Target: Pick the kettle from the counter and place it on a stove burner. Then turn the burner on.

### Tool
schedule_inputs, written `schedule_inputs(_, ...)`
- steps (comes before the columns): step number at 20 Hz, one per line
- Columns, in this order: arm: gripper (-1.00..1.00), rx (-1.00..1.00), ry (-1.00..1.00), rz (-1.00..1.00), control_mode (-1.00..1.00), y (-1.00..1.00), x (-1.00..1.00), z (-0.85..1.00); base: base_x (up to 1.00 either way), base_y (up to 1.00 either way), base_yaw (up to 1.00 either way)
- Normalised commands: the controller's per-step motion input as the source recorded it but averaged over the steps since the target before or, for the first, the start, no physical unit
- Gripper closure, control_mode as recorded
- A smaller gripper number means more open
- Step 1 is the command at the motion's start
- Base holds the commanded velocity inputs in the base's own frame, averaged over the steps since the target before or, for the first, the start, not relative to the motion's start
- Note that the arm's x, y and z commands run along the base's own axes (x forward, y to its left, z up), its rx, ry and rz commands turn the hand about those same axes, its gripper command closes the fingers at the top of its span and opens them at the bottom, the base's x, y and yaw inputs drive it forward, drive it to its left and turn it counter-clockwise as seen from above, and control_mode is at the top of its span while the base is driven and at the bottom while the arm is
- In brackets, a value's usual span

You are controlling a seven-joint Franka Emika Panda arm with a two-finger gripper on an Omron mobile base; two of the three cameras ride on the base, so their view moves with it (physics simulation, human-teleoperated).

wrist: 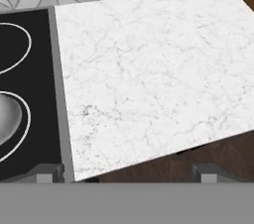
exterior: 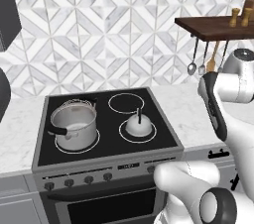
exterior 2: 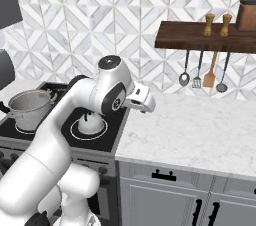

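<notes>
Jaws stand wide apart and hold nothing; the gripper (wrist: 126,173) looks down on the counter (wrist: 154,74), and its two dark fingertips (wrist: 45,172) rise at the 6 o'clock edge of the hand view, above the front rim of the white marble slab; at 9 o'clock in that view lies the black cooktop (wrist: 34,69) with two white rings.

On the cooktop (exterior: 106,124) in the left base view, the kettle (exterior: 138,125) sits upright inside the stove burner (exterior: 137,131) at the 4 o'clock corner of the glass, its thin dark handle pointing up; the ring shows all around its base; the rear ring at 1 o'clock is bare. At 8 o'clock a steel pot (exterior: 74,125) with a black side handle stands on another ring. A row of knobs (exterior: 78,182) runs along the front panel of the stove.

From the right base view the kettle (exterior 2: 91,124) is partly hidden behind the white arm (exterior 2: 107,95); the arm bends over the seam between stove and counter (exterior 2: 195,130). At 1 o'clock a dark wooden shelf (exterior 2: 200,37) carries two small shakers; utensils (exterior 2: 210,75) hang under it.
</notes>
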Motion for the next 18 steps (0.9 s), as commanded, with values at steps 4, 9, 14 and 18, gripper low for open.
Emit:
schedule_inputs(4, -1.00, 0.00, 0.00, 0.00, -1.00, 0.00, 0.00, 0.00, 0.00, -0.08, 0.00)
schedule_inputs(9, -1.00, 0.00, 0.01, 0.00, -1.00, 0.13, -0.17, 0.00, 0.00, 0.00, 0.00)
schedule_inputs(14, -1.00, -0.10, 0.02, 0.08, -1.00, 0.82, -0.42, -0.07, 0.00, 0.00, 0.00)
schedule_inputs(18, -1.00, -0.32, 0.00, 0.11, -1.00, 1.00, -0.61, -0.42, 0.00, 0.00, 0.00)
